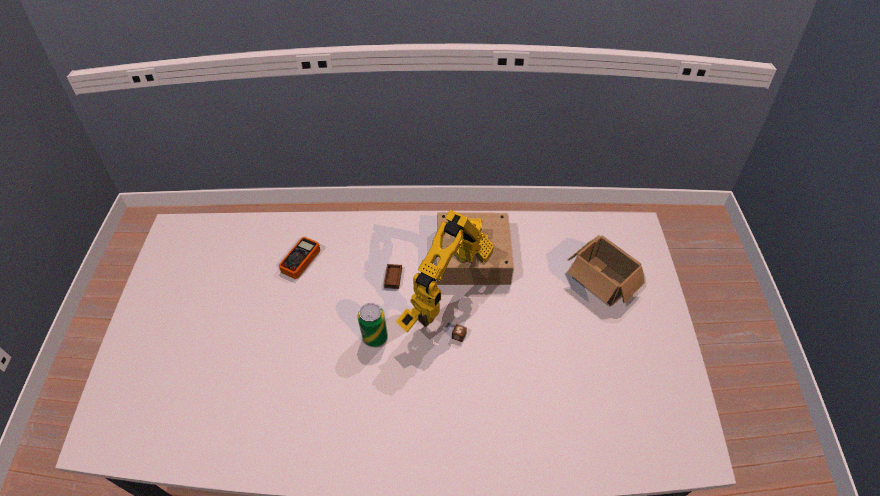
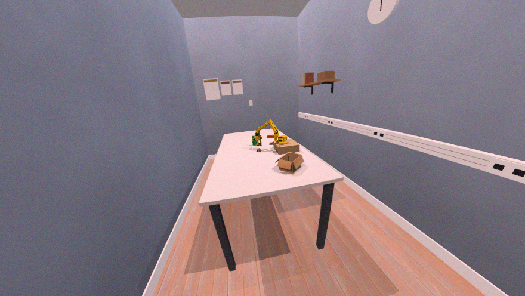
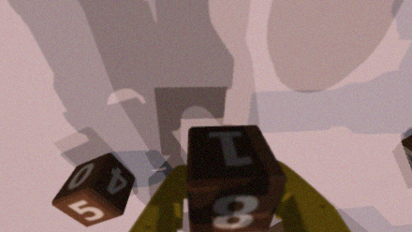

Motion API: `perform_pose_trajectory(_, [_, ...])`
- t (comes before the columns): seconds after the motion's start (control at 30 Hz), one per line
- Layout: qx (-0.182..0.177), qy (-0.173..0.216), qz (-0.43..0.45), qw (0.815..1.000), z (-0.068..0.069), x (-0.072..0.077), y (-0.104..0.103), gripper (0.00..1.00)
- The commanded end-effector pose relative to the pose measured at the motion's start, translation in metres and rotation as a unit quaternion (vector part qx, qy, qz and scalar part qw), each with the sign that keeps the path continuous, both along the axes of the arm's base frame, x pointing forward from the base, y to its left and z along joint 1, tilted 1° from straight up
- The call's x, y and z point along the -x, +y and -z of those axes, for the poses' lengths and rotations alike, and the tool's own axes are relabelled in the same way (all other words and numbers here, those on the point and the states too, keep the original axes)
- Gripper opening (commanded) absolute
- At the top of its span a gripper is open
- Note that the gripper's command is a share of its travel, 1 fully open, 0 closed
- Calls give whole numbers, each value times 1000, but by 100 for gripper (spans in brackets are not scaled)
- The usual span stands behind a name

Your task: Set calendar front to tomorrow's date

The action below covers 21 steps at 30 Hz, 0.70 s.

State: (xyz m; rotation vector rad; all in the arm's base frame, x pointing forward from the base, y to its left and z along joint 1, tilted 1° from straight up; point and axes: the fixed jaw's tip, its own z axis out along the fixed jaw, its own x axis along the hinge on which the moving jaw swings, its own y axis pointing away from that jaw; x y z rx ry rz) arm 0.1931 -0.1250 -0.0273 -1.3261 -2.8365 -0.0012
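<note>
My gripper (image 3: 229, 206) is shut on a dark wooden cube (image 3: 231, 175) that shows a 1 and an 8, and holds it above the table. In the top view the gripper (image 1: 422, 318) hangs between the can and the second cube. The second cube (image 3: 94, 187) lies on the table to the left in the wrist view and shows 0, 4 and 5; it also shows in the top view (image 1: 459, 333). The small brown tray (image 1: 392, 276) stands empty left of the arm's base.
A green and yellow can (image 1: 372, 324) stands close to the left of the gripper. An orange multimeter (image 1: 298, 256) lies at the back left. An open cardboard box (image 1: 605, 269) sits at the right. The arm stands on a wooden block (image 1: 477, 255).
</note>
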Motion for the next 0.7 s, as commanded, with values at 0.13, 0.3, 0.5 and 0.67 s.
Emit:
perform_pose_trajectory(0.13, [-5,6,0,1000,7,4,1,0])
perform_pose_trajectory(0.3, [-5,6,0,1000,9,4,1,0])
perform_pose_trajectory(0.5, [-5,6,0,1000,10,4,1,0])
perform_pose_trajectory(0.67, [-5,6,0,1000,13,4,1,0])
